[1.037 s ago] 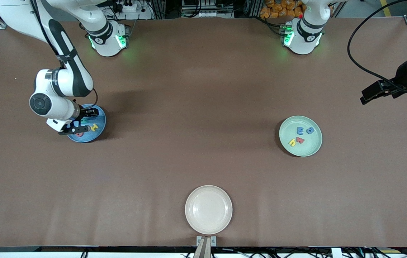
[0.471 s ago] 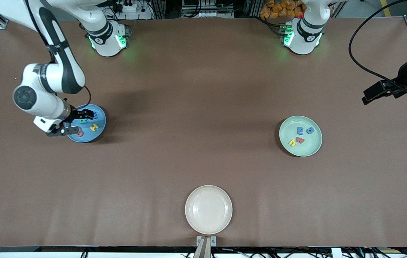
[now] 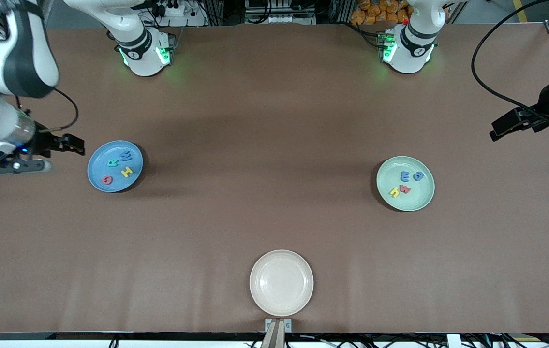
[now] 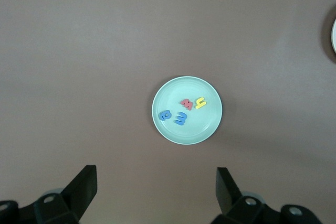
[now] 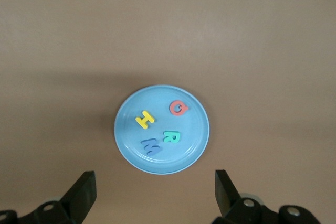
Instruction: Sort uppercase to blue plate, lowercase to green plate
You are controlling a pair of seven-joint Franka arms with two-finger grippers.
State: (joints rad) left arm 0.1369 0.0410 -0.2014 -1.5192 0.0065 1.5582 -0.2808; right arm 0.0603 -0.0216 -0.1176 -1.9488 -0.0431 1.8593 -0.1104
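Note:
The blue plate (image 3: 96,167) lies toward the right arm's end of the table and holds the uppercase letters: yellow H (image 3: 127,171), red Q (image 3: 106,180), teal R (image 3: 112,163) and blue W (image 3: 126,155). The green plate (image 3: 414,198) holds the lowercase letters: blue m/w shape, blue p/q shape (image 3: 418,176), red w (image 3: 404,189) and yellow h (image 3: 394,192). My right gripper (image 3: 77,145) hangs open and empty beside the blue plate (image 5: 131,140). My left gripper (image 3: 497,130) waits open and empty, high above the table near its edge, looking down at the green plate (image 4: 186,87).
A cream plate (image 3: 281,282) with nothing in it sits near the table's front edge, midway between the two arms' ends. Brown tabletop stretches between the three plates.
My right gripper has risen and drawn back off the blue plate toward the table's end, uncovering all the letters there. The left arm has barely moved.

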